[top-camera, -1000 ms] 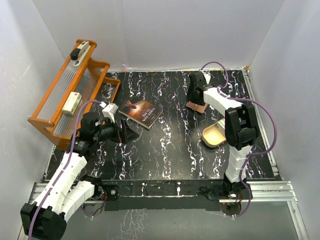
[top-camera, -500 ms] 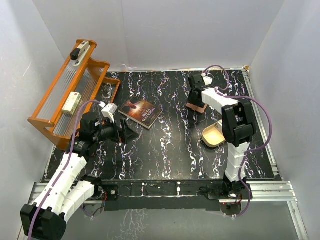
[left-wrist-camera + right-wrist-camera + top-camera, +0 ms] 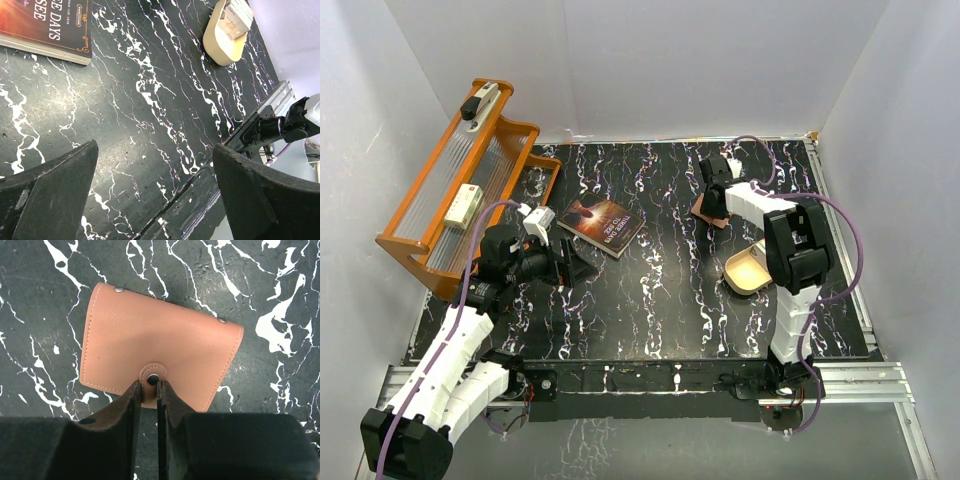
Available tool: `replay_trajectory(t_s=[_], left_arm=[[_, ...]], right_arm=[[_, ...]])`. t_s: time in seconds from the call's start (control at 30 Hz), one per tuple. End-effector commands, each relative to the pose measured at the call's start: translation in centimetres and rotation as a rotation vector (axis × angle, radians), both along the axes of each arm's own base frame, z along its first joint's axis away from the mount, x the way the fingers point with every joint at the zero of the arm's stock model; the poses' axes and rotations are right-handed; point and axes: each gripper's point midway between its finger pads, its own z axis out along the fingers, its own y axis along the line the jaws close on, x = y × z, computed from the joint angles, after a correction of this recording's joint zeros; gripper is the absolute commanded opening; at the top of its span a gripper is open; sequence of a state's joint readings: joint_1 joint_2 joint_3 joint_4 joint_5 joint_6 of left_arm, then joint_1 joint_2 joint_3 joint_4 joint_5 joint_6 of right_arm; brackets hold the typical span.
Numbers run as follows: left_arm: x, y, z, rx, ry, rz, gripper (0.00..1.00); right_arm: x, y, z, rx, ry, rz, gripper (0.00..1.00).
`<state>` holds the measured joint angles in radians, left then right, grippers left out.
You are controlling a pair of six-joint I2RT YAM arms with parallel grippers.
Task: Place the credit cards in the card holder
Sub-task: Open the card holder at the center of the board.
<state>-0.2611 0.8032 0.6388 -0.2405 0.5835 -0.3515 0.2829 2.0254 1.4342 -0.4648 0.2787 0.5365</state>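
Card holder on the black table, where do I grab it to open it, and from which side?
Take the snap tab at the middle of the near edge of the card holder, coming straight down from above. The holder lies flat and closed, so that rounded tab is the only part sticking out.

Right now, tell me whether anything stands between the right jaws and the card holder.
Nothing visible does. The right jaws stand either side of the snap tab on the card holder, lying closed on the table.
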Motion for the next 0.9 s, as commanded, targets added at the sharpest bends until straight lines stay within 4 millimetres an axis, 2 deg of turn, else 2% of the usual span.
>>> replay_trajectory(t_s=[0.0,0.07,0.2,0.33,0.47,0.5,0.67,0.87], left_arm=[[-0.1,0.0,0.4,-0.007,-0.014,-0.009,0.95],[-0.1,-0.1,0.2,-0.011,-0.005,-0.008,0.94],[-0.2,-0.4,0.0,-0.019,0.007,-0.027,0.94],[-0.2,-0.3,-0.2,-0.016,0.022,-0.024,0.94],[0.0,-0.4,-0.4,-0.018,0.035,-0.02,0.93],[0.0,-0.4,-0.4,-0.018,0.039,-0.022,0.93],[0.1,-0.4,-0.6,-0.018,0.049,-0.01,0.92],[0.4,-0.3,-1.3,-0.04,0.164,0.064,0.87]], right_arm=[[-1.1,1.0,0.8,0.035,-0.029,0.139,0.12],[-1.6,1.6,1.5,0.06,-0.056,0.194,0.08],[-2.7,1.6,2.2,0.05,-0.063,0.252,0.0],[-4.3,1.4,2.3,0.05,-0.054,0.284,0.0],[-6.5,2.1,1.6,0.074,-0.031,0.364,0.0],[-7.0,2.5,2.5,0.087,-0.049,0.391,0.0],[-9.5,4.5,3.8,0.085,-0.076,0.488,0.0],[-12.1,7.8,6.1,0.101,-0.159,0.633,0.0]])
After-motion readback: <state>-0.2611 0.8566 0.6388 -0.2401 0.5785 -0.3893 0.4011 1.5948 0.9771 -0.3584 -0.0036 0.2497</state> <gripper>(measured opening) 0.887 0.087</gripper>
